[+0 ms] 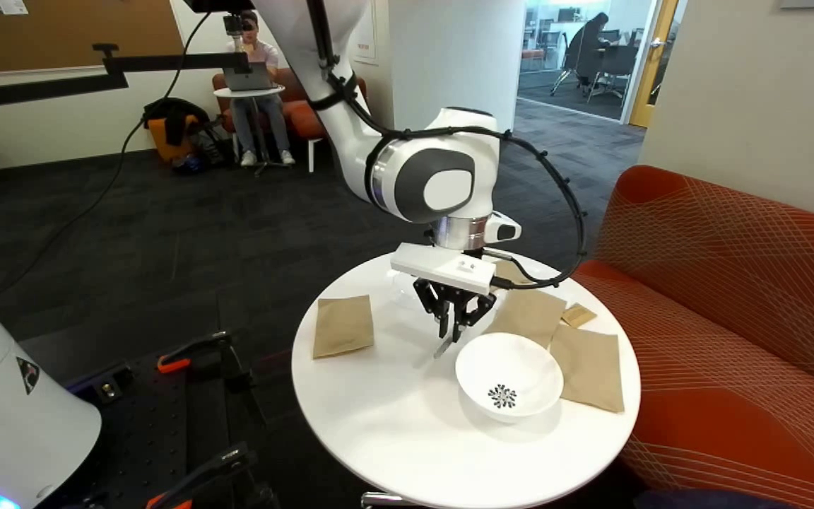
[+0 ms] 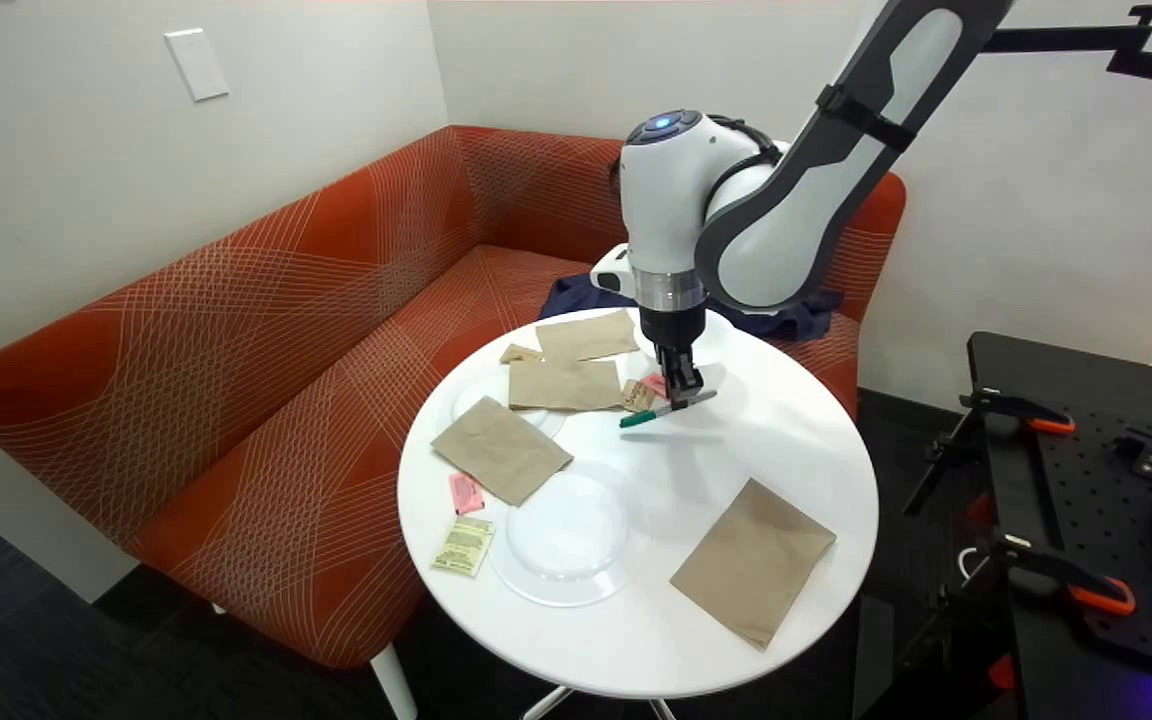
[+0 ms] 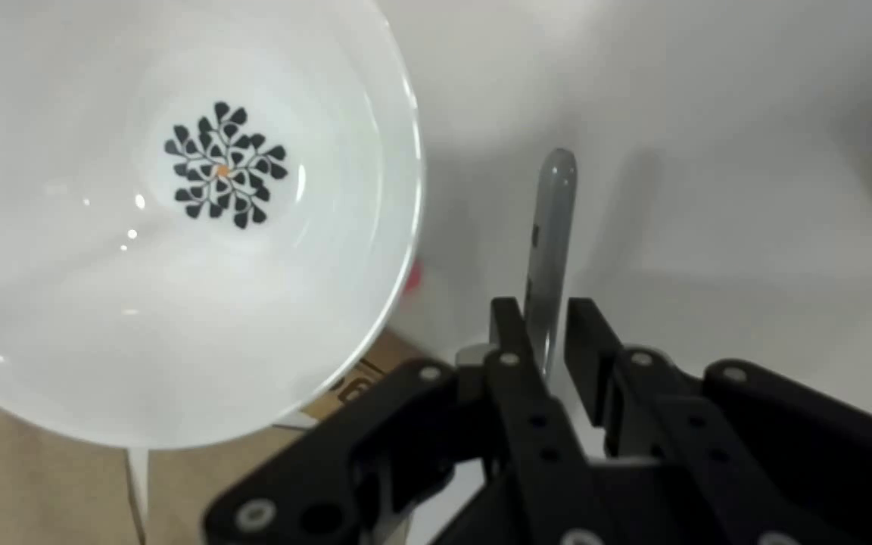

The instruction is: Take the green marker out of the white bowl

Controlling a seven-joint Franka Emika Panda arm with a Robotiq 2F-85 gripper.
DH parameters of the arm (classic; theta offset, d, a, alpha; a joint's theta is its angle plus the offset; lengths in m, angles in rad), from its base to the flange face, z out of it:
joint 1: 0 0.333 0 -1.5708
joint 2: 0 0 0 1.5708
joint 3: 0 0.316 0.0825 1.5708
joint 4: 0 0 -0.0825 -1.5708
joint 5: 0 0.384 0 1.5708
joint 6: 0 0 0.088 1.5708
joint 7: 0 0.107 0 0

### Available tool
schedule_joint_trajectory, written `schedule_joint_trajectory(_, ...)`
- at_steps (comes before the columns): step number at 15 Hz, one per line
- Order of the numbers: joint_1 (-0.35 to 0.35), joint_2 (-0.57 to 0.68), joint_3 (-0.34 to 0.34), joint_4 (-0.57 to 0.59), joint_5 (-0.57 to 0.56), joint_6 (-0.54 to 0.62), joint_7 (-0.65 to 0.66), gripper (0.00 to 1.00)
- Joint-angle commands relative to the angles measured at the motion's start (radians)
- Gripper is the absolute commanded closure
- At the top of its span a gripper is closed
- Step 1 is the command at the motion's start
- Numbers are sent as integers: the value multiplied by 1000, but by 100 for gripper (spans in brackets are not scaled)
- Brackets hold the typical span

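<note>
The tool (image 3: 544, 306) is gripping the green marker (image 3: 552, 242), judging by the wrist view, where the grey barrel is running out from between the tips. Directly below the tool, in an exterior view, the desk (image 2: 796, 430) is catching a shadow (image 2: 671, 437) apart from the marker, which is presumably hanging just above the surface, its green end looking lower. Just beside the tool the white bowl (image 1: 523, 360) is standing upright, and marker and bowl are not touching. Farther out from the tool, past the bowl, brown paper sheets (image 1: 594, 367) are lying flat. Step in hand (judged): the marker is already sitting clear of the bowl; set-down is pending. Next move is calling for a short lowering straight under the tool, staying off the rim, then a release once the marker is resting, then a straight rise.
</note>
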State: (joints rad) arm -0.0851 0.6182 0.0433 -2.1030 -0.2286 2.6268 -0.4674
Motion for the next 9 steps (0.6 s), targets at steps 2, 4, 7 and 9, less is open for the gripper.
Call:
schedule_joint_trajectory(2,4,9,0,29,-19,-8,0,39)
schedule_joint_trajectory(4,8,-2,-2,22,-25,-3,0,24)
schedule_joint_trajectory(7,11,-18,0,15,-38,-7,-6,52)
schedule_joint_trajectory(9,18,-40,-4,-1,-57,-1,-4,49)
